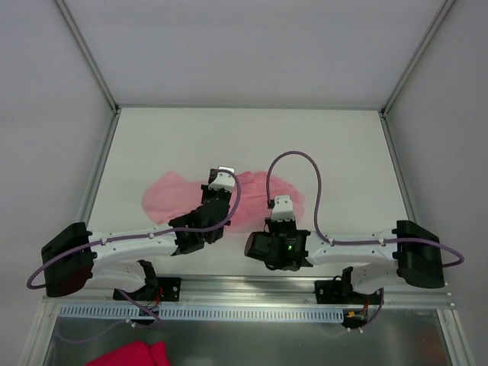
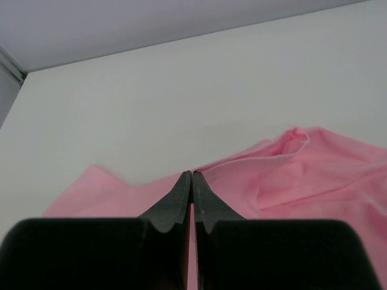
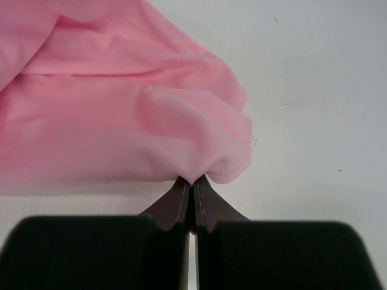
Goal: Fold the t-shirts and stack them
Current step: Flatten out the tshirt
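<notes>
The pale pink t-shirt (image 1: 171, 197) lies crumpled across the middle of the white table (image 1: 343, 152), spreading from the left to the right of centre. My left gripper (image 1: 220, 175) sits over its middle. In the left wrist view that gripper (image 2: 191, 174) is shut, with a raised fold of the t-shirt (image 2: 314, 175) running up to its tips. My right gripper (image 1: 281, 201) is at the shirt's right end. In the right wrist view it (image 3: 193, 180) is shut on a bunched edge of the t-shirt (image 3: 121, 115), which puckers at the tips.
A deep magenta cloth (image 1: 131, 355) lies below the table's front rail at the bottom left. Metal frame posts (image 1: 88, 53) and grey walls enclose the table on three sides. Purple cables (image 1: 305, 164) loop above both arms.
</notes>
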Robot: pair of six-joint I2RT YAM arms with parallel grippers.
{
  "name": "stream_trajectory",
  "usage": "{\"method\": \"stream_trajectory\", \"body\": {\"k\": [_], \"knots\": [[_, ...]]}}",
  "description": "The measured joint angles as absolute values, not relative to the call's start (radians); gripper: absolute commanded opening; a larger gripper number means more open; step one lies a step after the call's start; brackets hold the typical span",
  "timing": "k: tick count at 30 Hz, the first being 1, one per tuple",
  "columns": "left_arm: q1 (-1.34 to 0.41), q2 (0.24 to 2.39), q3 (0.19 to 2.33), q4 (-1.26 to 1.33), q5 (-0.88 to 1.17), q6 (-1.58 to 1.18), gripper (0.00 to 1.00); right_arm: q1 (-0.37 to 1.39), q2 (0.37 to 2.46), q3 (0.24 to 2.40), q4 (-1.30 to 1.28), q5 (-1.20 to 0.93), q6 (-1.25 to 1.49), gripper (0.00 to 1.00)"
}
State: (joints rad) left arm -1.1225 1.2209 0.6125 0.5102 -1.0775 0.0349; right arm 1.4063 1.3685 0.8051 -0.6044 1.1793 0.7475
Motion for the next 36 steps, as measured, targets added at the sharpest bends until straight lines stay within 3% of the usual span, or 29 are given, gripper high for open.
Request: {"method": "stream_trajectory", "body": {"k": [7,13,17,22,36], "knots": [[-1.058,1.168,0.748,0.521,-1.048,0.12,0.0,1.302,1.345,0.83,-0.698,1.214,0.751,0.01],[-1.01,1.143,0.967,0.517,-1.02,0.218,0.0,1.123,1.127,0.864,-0.623,1.204,0.543,0.01],[-0.985,1.129,1.073,0.515,-1.005,0.284,0.0,1.044,1.013,0.995,-0.532,1.17,0.311,0.01],[-0.966,1.123,1.164,0.483,-0.997,0.332,0.0,0.993,1.046,1.235,-0.514,1.166,0.134,0.01],[-0.965,1.119,1.177,0.429,-0.982,0.378,0.0,1.012,1.055,1.086,-0.56,1.024,0.132,0.04]]}}
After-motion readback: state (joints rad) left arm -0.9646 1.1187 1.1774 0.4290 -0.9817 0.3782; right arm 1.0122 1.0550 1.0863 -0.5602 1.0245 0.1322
